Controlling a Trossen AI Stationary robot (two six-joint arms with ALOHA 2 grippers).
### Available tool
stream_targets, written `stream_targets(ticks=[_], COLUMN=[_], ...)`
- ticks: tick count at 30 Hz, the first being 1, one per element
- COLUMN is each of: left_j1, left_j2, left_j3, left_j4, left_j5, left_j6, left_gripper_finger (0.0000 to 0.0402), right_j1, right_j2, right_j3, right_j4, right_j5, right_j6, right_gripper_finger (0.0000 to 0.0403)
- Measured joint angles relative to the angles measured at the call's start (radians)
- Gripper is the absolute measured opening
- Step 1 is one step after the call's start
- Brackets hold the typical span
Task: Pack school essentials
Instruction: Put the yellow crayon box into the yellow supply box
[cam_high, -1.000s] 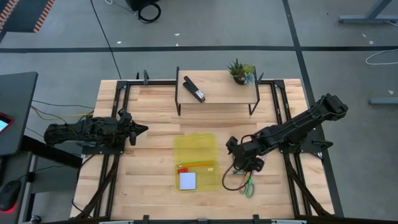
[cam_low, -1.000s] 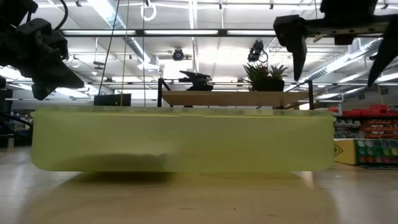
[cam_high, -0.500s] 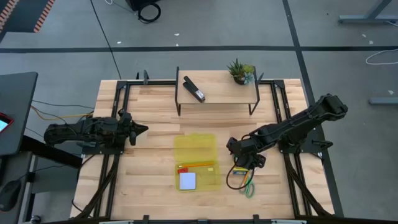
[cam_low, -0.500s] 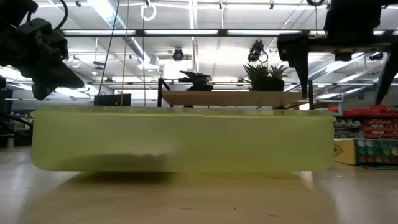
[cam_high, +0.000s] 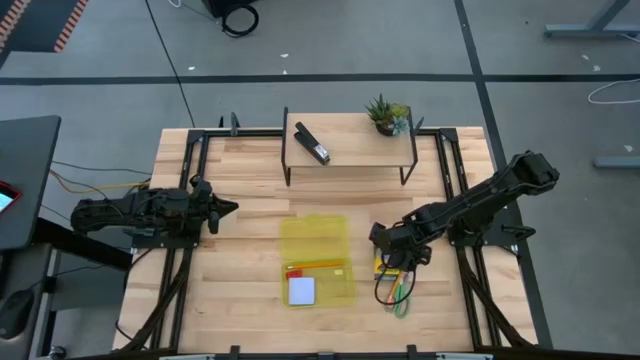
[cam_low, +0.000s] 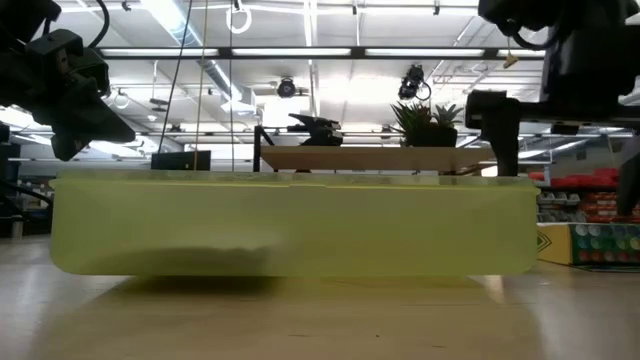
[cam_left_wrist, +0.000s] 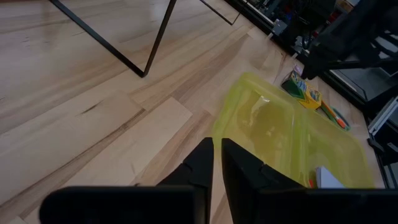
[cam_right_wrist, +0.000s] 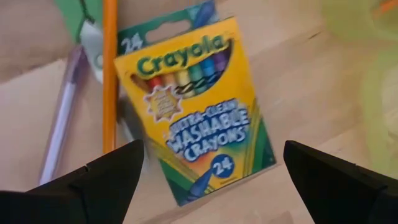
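Landmark: the yellow case (cam_high: 316, 258) lay open near the middle of the bench (cam_high: 250, 170); every place below is given from it.
Right pincer: the right pincer (cam_high: 399, 262) hung just beside the case, on the side towards the right arm, directly over the crayon box (cam_right_wrist: 196, 109). Its two fingers stood spread wide, one on each flank of the box, and held nothing.
Crayon box: it lay flat on the bench beside the case, printed face up, under the right pincer.
Orange pencil: the orange pencil (cam_right_wrist: 109, 74) lay along one long edge of the crayon box, touching or nearly touching it, on the side away from the case.
Purple pen: the purple pen (cam_right_wrist: 60, 121) lay just beyond the pencil, farther from the case.
Scissors: the green-handled scissors (cam_high: 402, 297) lay beside the case's front corner, partly under the pencil.
In the case: a pale blue notepad (cam_high: 301, 290) sat in the front half; a red strip lay just behind it, too small to tell apart.
Left pincer: the left pincer (cam_high: 226, 208) waited well apart from the case on the left arm's side, fingers closed together and empty.
Shelf: a small raised shelf (cam_high: 350, 145) stood behind the case, carrying a black stapler (cam_high: 311, 143) and a potted plant (cam_high: 386, 114).
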Motion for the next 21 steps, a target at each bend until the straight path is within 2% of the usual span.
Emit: stream_targets(ticks=[13,21], left_j1=[0.000,0.000], left_j2=[0.000,0.000], left_j3=[0.000,0.000], left_j4=[0.000,0.000], left_j5=[0.000,0.000], left_j6=[0.000,0.000], left_gripper_finger=[0.0030,0.0040], right_j1=[-0.001,-0.002], right_j2=[0.000,0.000], right_j3=[-0.028,-0.034], right_j4=[0.061,0.065], right_j5=[0.005,-0.070], right_j6=[-0.091,-0.121], right_gripper_finger=[0.0394,0.0394])
